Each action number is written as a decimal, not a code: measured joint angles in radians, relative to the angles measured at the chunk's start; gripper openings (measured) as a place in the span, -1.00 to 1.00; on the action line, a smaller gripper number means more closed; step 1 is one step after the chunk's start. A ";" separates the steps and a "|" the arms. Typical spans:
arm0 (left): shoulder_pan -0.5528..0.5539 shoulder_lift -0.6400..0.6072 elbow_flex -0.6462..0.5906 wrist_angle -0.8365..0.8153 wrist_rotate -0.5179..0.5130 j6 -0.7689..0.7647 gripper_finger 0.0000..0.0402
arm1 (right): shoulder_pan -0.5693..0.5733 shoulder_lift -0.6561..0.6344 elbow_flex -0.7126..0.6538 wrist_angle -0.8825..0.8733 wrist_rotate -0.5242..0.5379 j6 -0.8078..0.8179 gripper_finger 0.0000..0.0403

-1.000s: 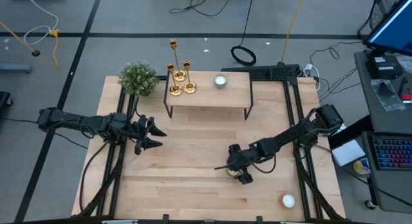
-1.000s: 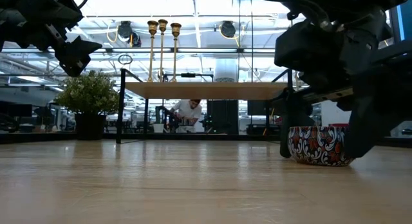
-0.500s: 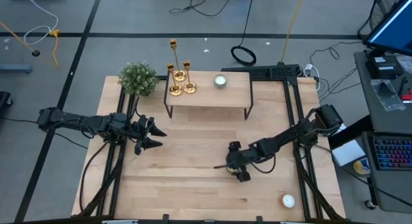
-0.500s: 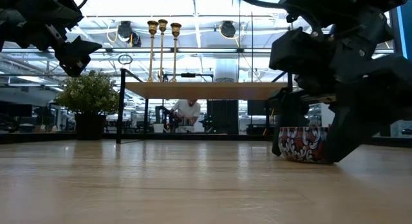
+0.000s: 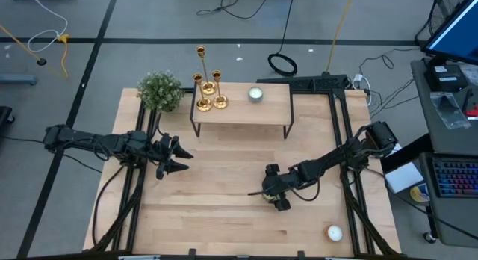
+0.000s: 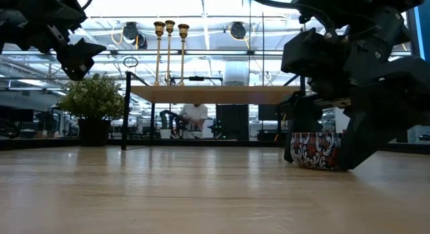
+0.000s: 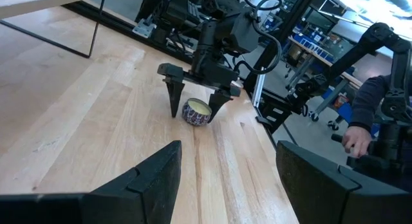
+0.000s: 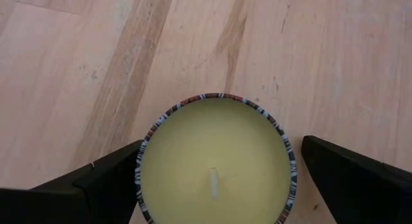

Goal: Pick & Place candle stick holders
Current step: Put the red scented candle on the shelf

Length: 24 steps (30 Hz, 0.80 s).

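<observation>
Three gold candle stick holders [image 5: 209, 92] stand by their round bases on the left end of a small raised wooden shelf [image 5: 272, 110] at the table's far side; the low view shows their stems [image 6: 170, 52] above the shelf top. No gripper is near them. My left gripper [image 5: 179, 159] hovers open over the table's left part, pointing right. My right gripper [image 5: 275, 199] is open and low at the table's middle right. Its fingers stand on either side of a patterned tin holding a yellow candle [image 8: 215, 166]. My right gripper meets the candle tin's outer wall [image 8: 140, 161] with the inner side of one finger [image 8: 116, 172]. The other finger [image 8: 347, 172] stands a small gap away from the tin. The fingers slant down from the table's right. The tin stands upright on the table [image 6: 314, 151].
A potted plant [image 5: 160, 90] stands beside the shelf's left end. A white candle [image 5: 255, 94] sits on the shelf, and another [image 5: 334, 232] lies near the table's front right. A person [image 6: 195, 116] shows in the room behind the table.
My right gripper has swung a little toward the table's left, staying open. The candle tin between its fingers has slid that way along the table, pushed by the finger on its right side, and stays upright.
</observation>
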<state>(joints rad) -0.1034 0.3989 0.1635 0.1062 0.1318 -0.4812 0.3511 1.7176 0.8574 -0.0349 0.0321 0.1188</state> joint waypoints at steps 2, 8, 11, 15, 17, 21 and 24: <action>0.000 0.000 0.000 0.000 0.000 -0.003 0.26 | 0.000 0.000 0.000 0.000 -0.001 0.000 0.96; 0.000 0.000 0.000 0.000 0.000 -0.004 0.26 | 0.000 0.000 0.000 0.000 -0.001 0.000 0.96; 0.000 0.000 0.000 0.000 0.000 -0.005 0.26 | 0.000 0.000 0.000 0.000 -0.001 0.000 0.93; 0.000 0.000 0.000 0.001 0.000 -0.007 0.26 | 0.000 0.000 0.000 0.001 -0.001 0.000 0.81; 0.000 0.000 0.000 0.001 0.000 -0.007 0.26 | 0.000 0.000 0.000 0.001 -0.001 0.000 0.72; 0.000 0.000 0.000 0.001 0.000 -0.007 0.26 | 0.000 0.000 0.000 0.001 -0.001 0.000 0.52; 0.000 0.000 0.000 0.001 0.000 -0.007 0.26 | 0.000 0.000 0.000 0.001 -0.002 0.000 0.44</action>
<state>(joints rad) -0.1032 0.3988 0.1635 0.1070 0.1314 -0.4881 0.3511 1.7176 0.8574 -0.0341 0.0303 0.1188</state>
